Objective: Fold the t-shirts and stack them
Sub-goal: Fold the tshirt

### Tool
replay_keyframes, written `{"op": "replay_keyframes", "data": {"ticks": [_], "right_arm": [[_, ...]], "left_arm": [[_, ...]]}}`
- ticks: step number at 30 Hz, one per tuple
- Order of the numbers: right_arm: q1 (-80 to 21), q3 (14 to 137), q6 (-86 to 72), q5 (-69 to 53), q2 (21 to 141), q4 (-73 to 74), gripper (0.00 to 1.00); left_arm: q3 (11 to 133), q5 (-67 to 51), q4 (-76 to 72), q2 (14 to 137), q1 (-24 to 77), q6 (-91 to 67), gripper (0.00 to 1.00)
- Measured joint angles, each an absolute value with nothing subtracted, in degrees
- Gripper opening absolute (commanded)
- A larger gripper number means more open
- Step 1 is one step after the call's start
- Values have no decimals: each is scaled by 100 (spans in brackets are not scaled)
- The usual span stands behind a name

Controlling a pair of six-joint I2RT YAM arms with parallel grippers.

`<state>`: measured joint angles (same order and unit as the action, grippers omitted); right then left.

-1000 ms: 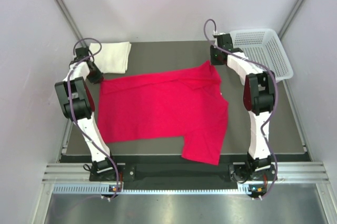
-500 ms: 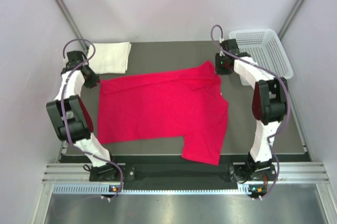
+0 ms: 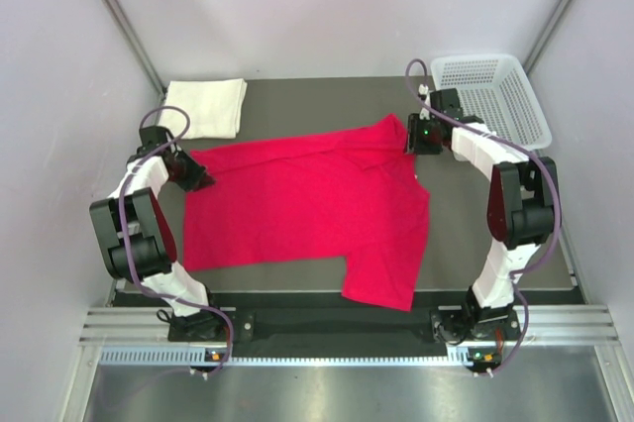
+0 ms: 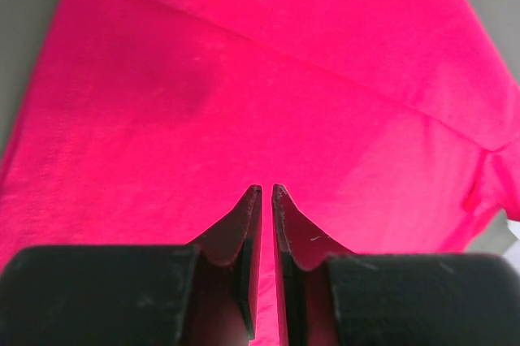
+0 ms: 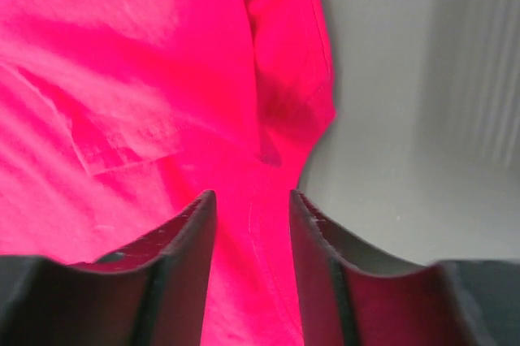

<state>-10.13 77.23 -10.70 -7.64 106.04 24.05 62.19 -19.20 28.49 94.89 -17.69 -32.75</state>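
The red t-shirt point(image 3: 297, 204) lies spread flat on the dark mat point(image 3: 475, 244), one sleeve hanging toward the near edge. A cream-white t-shirt point(image 3: 205, 107) sits folded at the back left corner. My left gripper point(image 3: 201, 180) rests at the red shirt's left edge. In the left wrist view its jaws point(image 4: 266, 190) stand a thin slit apart over red cloth point(image 4: 260, 78), with no clear pinch showing. My right gripper point(image 3: 412, 136) is at the shirt's back right corner, open point(image 5: 252, 196), straddling the red hem point(image 5: 276, 118) beside bare mat point(image 5: 390, 159).
A white plastic mesh basket point(image 3: 495, 95) stands at the back right, just beyond the right arm. Pale walls close in the left, right and back sides. A metal rail point(image 3: 327, 323) runs along the near edge.
The left gripper came nearer, away from the cream-white shirt onto the red shirt's left edge. The right gripper shifted slightly right and nearer. The left one closed and the right one opened; the red shirt stays flat.
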Motion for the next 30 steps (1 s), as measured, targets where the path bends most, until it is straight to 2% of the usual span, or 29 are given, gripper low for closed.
{"op": "replay_keyframes", "data": {"ticks": [10,18,22,26,30], "right_arm": [[-963,7717,-854,-1208,10698,2023,43],[-963,7675,-718,-1343,10886,1933,47],[-963,7677,-639,-1345,11043,1929,46],[-963,7699,-563,-1343,11236,1933,36],[-961,7745,-545,-1332,11378,1957,40]], "left_arm": [[6219,-2338,2781,9526,-1798,-3332,16],[6222,-2508,2770,9553,-1962,-3406,16],[6219,-2628,2661,9568,-2069,-3669,22],[6219,-2685,2477,9692,-2145,-4001,29],[6219,-2740,2257,9883,-2180,-4287,29]]}}
